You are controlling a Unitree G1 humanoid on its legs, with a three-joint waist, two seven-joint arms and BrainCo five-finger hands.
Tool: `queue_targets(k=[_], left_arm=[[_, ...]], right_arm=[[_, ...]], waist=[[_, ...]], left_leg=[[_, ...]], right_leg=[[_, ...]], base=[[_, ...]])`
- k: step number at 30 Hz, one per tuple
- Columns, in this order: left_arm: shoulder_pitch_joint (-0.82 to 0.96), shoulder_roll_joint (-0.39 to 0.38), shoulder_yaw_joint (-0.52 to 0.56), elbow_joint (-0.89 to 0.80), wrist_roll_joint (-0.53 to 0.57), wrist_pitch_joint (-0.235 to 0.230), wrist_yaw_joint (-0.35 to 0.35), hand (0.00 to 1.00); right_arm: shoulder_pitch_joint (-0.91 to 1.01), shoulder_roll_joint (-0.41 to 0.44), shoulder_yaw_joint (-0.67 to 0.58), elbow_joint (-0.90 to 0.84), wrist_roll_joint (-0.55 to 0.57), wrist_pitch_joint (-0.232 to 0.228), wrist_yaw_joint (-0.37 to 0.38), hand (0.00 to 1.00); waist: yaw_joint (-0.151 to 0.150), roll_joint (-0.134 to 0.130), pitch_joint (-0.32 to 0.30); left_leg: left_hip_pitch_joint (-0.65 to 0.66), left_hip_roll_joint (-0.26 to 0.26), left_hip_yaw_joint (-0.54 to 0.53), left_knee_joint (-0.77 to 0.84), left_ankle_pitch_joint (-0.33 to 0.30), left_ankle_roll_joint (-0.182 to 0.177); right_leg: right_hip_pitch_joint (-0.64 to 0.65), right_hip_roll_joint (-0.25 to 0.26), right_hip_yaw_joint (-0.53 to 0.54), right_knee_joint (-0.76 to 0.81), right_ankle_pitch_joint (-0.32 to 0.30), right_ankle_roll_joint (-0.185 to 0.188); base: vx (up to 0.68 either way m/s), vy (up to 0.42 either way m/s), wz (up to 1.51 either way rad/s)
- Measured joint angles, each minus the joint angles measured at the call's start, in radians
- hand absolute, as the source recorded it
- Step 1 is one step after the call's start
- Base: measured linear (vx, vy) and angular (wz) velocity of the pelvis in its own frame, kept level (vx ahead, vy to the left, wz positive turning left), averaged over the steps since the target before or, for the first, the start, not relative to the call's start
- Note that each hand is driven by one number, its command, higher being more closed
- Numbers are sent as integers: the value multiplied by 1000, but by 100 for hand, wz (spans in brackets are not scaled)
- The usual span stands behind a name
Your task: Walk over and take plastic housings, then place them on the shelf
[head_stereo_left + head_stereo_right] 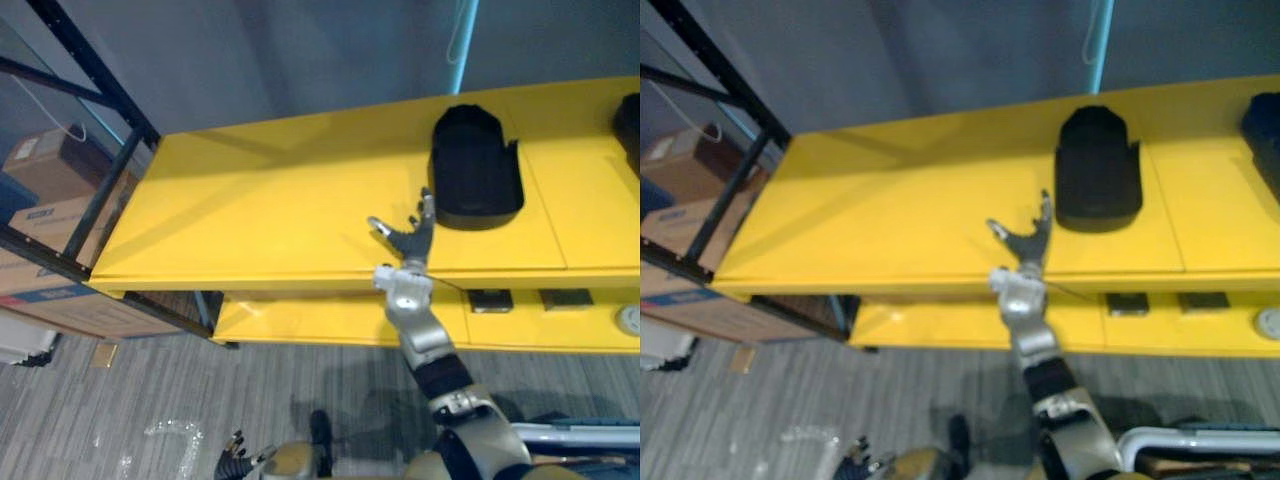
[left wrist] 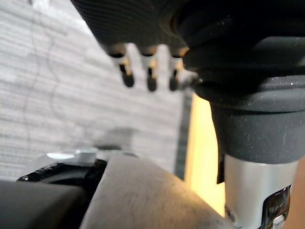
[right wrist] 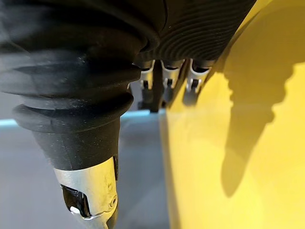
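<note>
Left eye view: my right hand (image 1: 408, 238), spread and empty, is over the yellow shelf (image 1: 250, 210). The black housing (image 1: 476, 170) lies just beyond, rightward, long axis pointing away. My left hand (image 2: 151, 81) hangs slack and empty.

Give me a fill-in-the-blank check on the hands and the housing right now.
1. The black plastic housing lies on the top level of the ____ shelf.
2. The right hand, over that shelf, has its fingers ____.
3. The left hand hangs low over the grey ____.
Missing words: yellow; open; floor.
</note>
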Motion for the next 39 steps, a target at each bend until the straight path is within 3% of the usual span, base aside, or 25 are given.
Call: queue_targets(k=[4,6,9,12,17,21,24,28,31,34,36,39], left_arm=[[-6,6,68,33,0,-1,5,0],[-5,21,69,33,0,-2,13,0],[-8,40,75,32,0,-9,26,0],[-23,41,93,32,0,-8,45,0],[-55,27,97,31,4,4,42,0],[-67,0,92,32,43,37,41,0],[-74,2,80,35,67,64,45,0],[-102,30,45,72,175,90,44,0],[-104,40,29,79,188,104,57,0],[-107,39,28,84,185,106,82,0],[-102,39,38,89,122,99,126,0],[-77,36,98,87,62,75,134,0]], right_arm=[[109,-14,147,-210,101,-83,163,0],[160,-31,172,-347,148,-87,210,0],[281,-56,137,-516,187,-101,228,0],[409,-93,27,-561,190,-108,216,0],[605,-98,-133,-477,163,-110,146,0],[753,-28,-254,-381,187,-134,71,0],[822,-20,-298,-381,193,-144,50,0],[862,-16,-327,-349,220,-177,50,0],[861,-17,-305,-338,240,-192,87,0],[858,-22,-266,-318,246,-193,93,0],[840,-26,-236,-287,244,-193,96,0],[824,-42,-210,-271,245,-193,131,0]], waist=[[-2,-60,-43],[-1,-89,-62],[-4,-139,-96],[-25,-157,-114],[-62,-139,-130],[-99,-129,-138],[-111,-132,-137],[-159,-157,-129],[-169,-158,-118],[-180,-155,-117],[-172,-146,-113],[-150,-132,-118]], left_leg=[[1,5,0,-2,-6,-5],[0,11,4,-2,-9,-7],[1,27,21,-3,-13,-13],[11,27,31,-4,-15,-16],[20,40,63,-4,-31,-21],[23,58,108,-4,-35,-34],[48,67,158,-3,-45,-43],[96,86,291,-3,-56,-53],[140,112,391,-3,-64,-66],[159,117,427,-3,-67,-71],[165,121,445,-3,-65,-74],[173,133,423,9,-82,-93]], right_leg=[[22,12,-9,-39,13,-2],[24,18,-7,-52,20,-6],[15,34,10,-58,26,-16],[22,46,22,-70,33,-25],[20,60,53,-87,28,-34],[-9,74,97,-81,30,-42],[-26,84,148,-70,35,-41],[-62,111,249,-64,53,-62],[-75,141,256,-81,94,-84],[-71,146,266,-96,101,-82],[-78,147,255,-102,96,-86],[-81,160,258,-103,93,-88]], base=[[5,-2,1],[6,-12,-4],[2,-20,-16],[-22,-10,-15],[-42,-3,-19],[32,-9,-29],[62,9,-56],[57,16,-77],[-17,-33,-92],[-94,-38,-45],[-94,-40,-19],[-55,-49,-8]])
